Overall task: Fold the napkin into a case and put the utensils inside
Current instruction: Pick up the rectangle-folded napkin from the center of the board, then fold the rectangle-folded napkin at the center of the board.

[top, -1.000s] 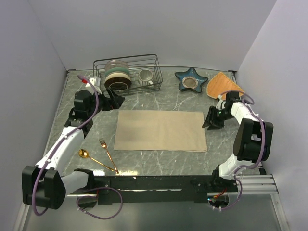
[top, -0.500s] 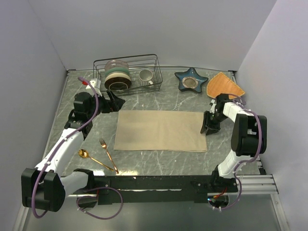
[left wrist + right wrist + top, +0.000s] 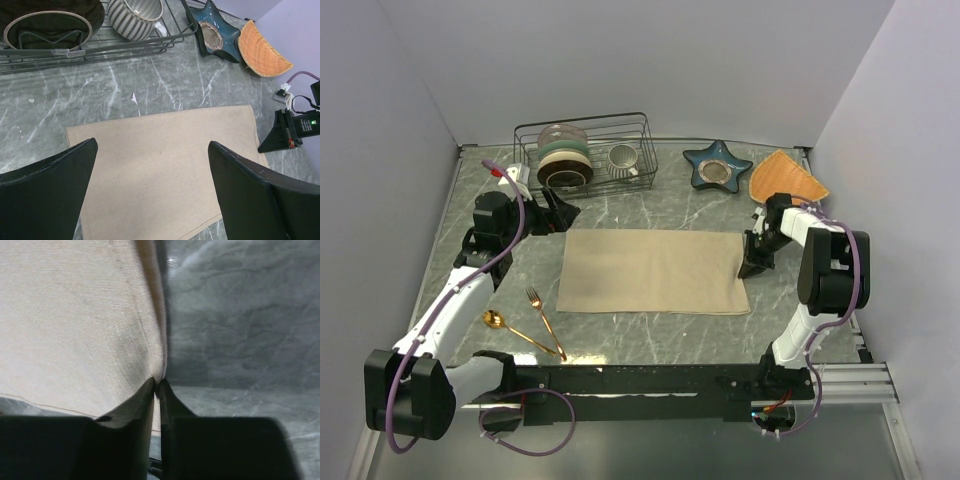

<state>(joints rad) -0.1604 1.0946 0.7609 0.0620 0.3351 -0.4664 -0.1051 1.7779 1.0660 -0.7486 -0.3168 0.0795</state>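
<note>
Pinching shows only in the right wrist view: the right gripper [image 3: 157, 382] has its two fingers pressed together on the right-hand edge of the napkin [image 3: 75, 325], the cloth puckered up into the tips. From the top view that gripper is just a dark shape at the napkin's right edge and the grip cannot be read. The left wrist view gives what the top view hides about the left gripper [image 3: 152, 147]: fingers spread wide, holding nothing, looking down over the napkin's far-left corner. The napkin lies flat as a rectangle, long axis running left to right, short edges toward each arm. Only the top view catches the utensils: the spoon [image 3: 498, 322] and the fork [image 3: 545, 322] lie off the napkin's near-left corner, apart from the cloth. Fork tines point away from the arm bases, the spoon bowl lies to the left, and the handle ends meet in a V. Beyond the napkin's far edge: wire rack [image 3: 585, 150], star-shaped dish [image 3: 717, 165], orange mat [image 3: 785, 178].
</note>
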